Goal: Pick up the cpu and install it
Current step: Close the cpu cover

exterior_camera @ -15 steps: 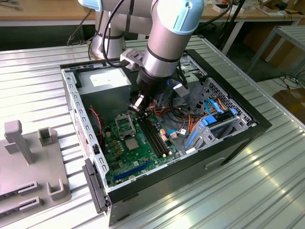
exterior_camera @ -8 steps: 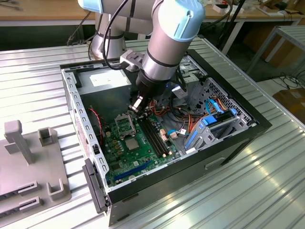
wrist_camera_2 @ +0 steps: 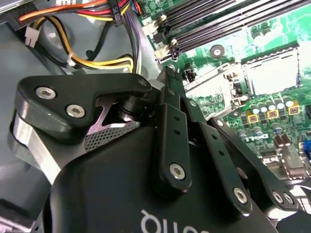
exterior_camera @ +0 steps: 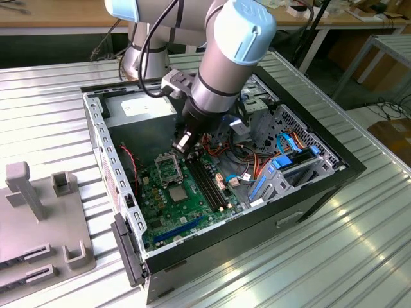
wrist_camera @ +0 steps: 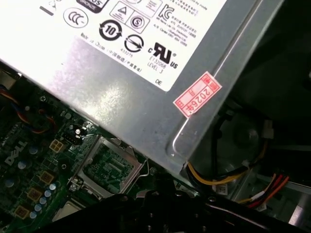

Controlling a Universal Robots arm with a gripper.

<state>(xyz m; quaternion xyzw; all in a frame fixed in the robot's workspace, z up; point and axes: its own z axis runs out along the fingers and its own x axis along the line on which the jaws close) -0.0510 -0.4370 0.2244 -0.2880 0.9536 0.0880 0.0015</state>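
Fingers of the black gripper (exterior_camera: 182, 140) are closed, partly behind its own linkage.

The small silver-grey square cpu (exterior_camera: 182, 192) seems to lie flat on the green motherboard (exterior_camera: 192, 221), in the socket, just beside its open metal frame (exterior_camera: 168, 169) and apart from the gripper, which hovers near the large grey metal box (exterior_camera: 138, 109). I cannot tell whether the pick-up has been made yet; it calls for a level grip on thin edges. The exterior view gives the cpu. Both wrist views give the socket closer, seemingly with the cpu in it.
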